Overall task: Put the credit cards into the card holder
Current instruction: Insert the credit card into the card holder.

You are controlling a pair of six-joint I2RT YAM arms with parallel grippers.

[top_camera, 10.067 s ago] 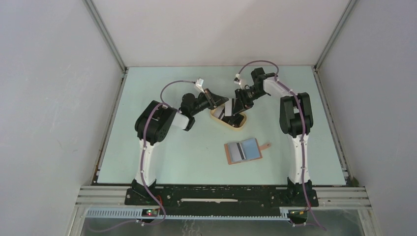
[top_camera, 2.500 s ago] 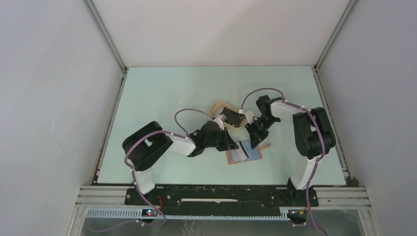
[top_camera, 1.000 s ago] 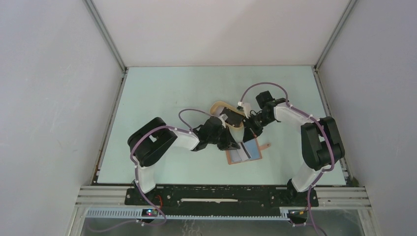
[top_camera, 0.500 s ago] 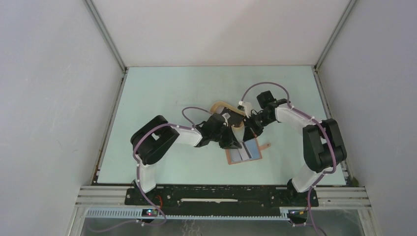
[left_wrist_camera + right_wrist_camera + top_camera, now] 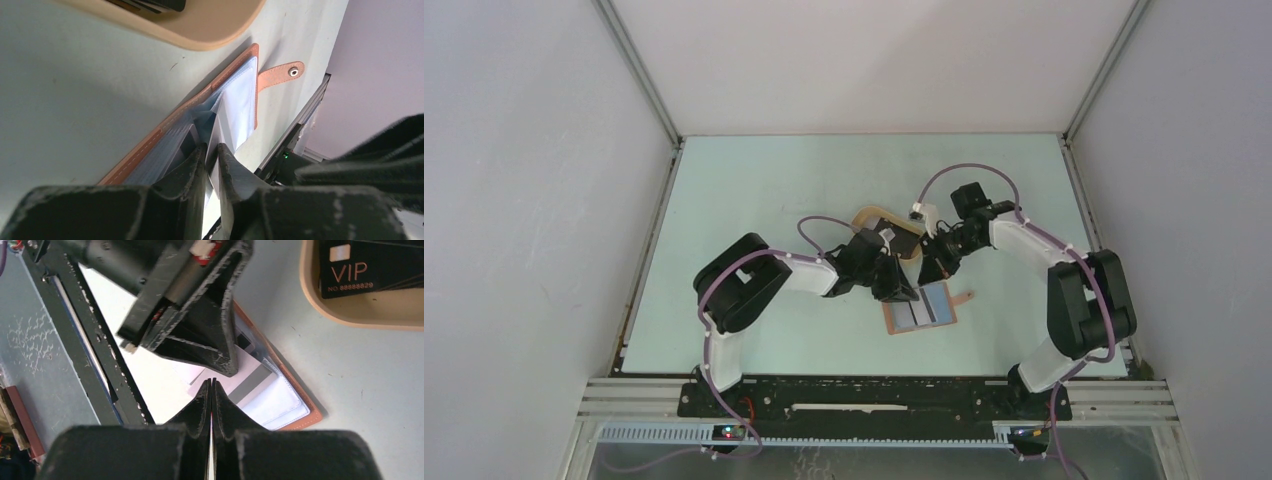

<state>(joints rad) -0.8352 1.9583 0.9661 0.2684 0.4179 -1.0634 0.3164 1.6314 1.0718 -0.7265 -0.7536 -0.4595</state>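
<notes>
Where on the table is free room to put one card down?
Bare table lies behind the tray and left of the wallet. Crowded between tray and wallet, where the left end effector and right end effector meet.

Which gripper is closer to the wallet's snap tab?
About equal. Right gripper, shut, hangs over the reddish-brown leather wallet near its snap tab; left gripper works the pockets about as close.

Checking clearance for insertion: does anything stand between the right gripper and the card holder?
Yes. In the right wrist view the left gripper hangs directly ahead of the shut right gripper. It sits over part of the open card holder, where a whitish striped card lies. The rest of the holder is uncovered.
</notes>
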